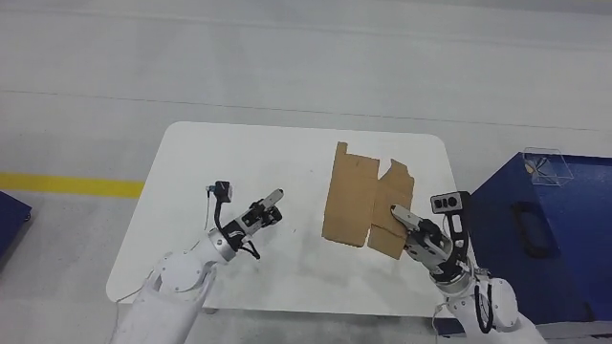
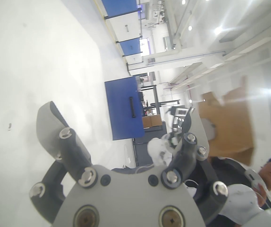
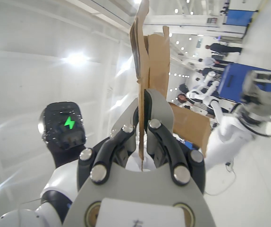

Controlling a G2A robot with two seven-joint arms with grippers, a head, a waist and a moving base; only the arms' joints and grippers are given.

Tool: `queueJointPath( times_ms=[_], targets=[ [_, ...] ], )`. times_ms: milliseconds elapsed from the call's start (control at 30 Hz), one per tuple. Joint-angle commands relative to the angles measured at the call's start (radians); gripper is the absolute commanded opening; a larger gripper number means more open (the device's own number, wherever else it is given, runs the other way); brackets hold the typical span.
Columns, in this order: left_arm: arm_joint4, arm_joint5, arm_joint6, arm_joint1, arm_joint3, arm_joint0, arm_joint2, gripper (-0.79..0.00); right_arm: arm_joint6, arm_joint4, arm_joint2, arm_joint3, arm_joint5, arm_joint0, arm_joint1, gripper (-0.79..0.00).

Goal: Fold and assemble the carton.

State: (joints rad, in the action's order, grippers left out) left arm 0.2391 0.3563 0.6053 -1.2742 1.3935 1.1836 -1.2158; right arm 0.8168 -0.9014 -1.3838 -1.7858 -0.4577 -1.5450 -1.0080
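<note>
Cardboard, brown and unfolded, makes up the carton (image 1: 363, 196). It is a flat blank of joined panels with notched flaps along its far edge, and it lies over the right half of the white table (image 1: 239, 153).

From the right wrist the sheet shows nearly edge-on, its layers slightly parted. From the left wrist it is blurred and partly behind the left gripper (image 2: 117, 112). Whether the carton touches the tabletop cannot be told.

The right gripper (image 3: 142, 100) is clamped on the carton's near right corner, with the sheet pinched between its pads. The left gripper sits well apart to the carton's left, jaws spread and holding nothing.
</note>
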Motion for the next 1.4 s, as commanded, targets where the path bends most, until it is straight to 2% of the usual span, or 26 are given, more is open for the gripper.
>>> queueJointPath(
  times_ms=[0, 233, 300, 367, 433, 467, 700, 733, 767, 900, 967, 1067, 1133, 1200, 1267, 1300, 1367],
  targets=[
    [0.078, -0.018, 0.097, 0.008, 0.045, 0.010, -0.031, 0.000, 0.015, 0.014, 0.016, 0.025, 0.016, 0.002, -0.002, -0.785],
    [0.251, -0.210, 0.385, 0.024, 0.143, 0.023, -0.036, 0.000, 0.070, 0.021, 0.102, 0.092, 0.063, 0.034, -0.018, -0.785],
    [0.259, -0.233, 0.420, 0.026, 0.151, 0.023, -0.021, -0.188, 0.076, 0.023, 0.126, 0.103, 0.071, 0.042, -0.023, -0.785],
    [0.278, -0.249, 0.454, 0.025, 0.156, 0.026, -0.003, -0.480, 0.078, 0.036, 0.144, 0.114, 0.075, 0.051, -0.027, -0.785],
    [0.300, -0.251, 0.470, 0.025, 0.158, 0.026, 0.003, -0.714, 0.076, 0.048, 0.158, 0.123, 0.072, 0.058, -0.031, -0.785],
    [0.310, -0.250, 0.479, 0.026, 0.158, 0.028, 0.006, -0.785, 0.073, 0.049, 0.163, 0.126, 0.070, 0.060, -0.033, -0.785],
    [0.325, -0.245, 0.497, 0.028, 0.155, 0.030, 0.006, -0.785, 0.057, 0.065, 0.184, 0.133, 0.076, 0.072, -0.042, -0.785],
    [0.325, -0.245, 0.497, 0.028, 0.155, 0.030, 0.006, -0.785, 0.057, 0.065, 0.184, 0.133, 0.076, 0.072, -0.042, -0.493],
    [0.325, -0.245, 0.497, 0.028, 0.155, 0.030, 0.006, -0.785, 0.057, 0.065, 0.184, 0.133, 0.076, 0.072, -0.042, 0.000],
    [0.325, -0.245, 0.497, 0.028, 0.155, 0.030, 0.006, -0.785, 0.057, 0.065, 0.184, 0.133, 0.076, 0.072, -0.042, 0.000],
    [0.293, -0.213, 0.438, 0.029, 0.180, 0.038, -0.009, -0.785, 0.033, 0.074, 0.177, 0.128, 0.066, 0.073, -0.043, 0.000],
    [0.328, -0.114, 0.283, 0.022, 0.239, 0.081, -0.026, -0.785, -0.083, 0.177, 0.134, 0.135, -0.149, 0.077, -0.050, 0.000],
    [0.357, -0.032, 0.153, 0.010, 0.255, 0.107, -0.008, -0.785, -0.137, 0.316, 0.116, 0.167, -0.321, 0.086, -0.056, 0.000],
    [0.331, 0.069, 0.030, -0.003, 0.247, 0.116, 0.023, -0.785, -0.187, 0.407, 0.119, 0.189, -0.444, 0.093, -0.065, 0.000],
    [0.383, 0.121, -0.007, -0.019, 0.235, 0.122, 0.087, -0.785, -0.219, 0.514, 0.124, 0.219, -0.545, 0.102, -0.074, 0.000],
    [0.422, 0.142, -0.013, -0.026, 0.219, 0.119, 0.111, -0.785, -0.241, 0.535, 0.137, 0.227, -0.555, 0.106, -0.080, 0.000],
    [0.563, 0.122, 0.023, -0.041, 0.171, 0.102, 0.170, -0.785, -0.266, 0.506, 0.181, 0.235, -0.555, 0.112, -0.090, 0.000]
  ],
)
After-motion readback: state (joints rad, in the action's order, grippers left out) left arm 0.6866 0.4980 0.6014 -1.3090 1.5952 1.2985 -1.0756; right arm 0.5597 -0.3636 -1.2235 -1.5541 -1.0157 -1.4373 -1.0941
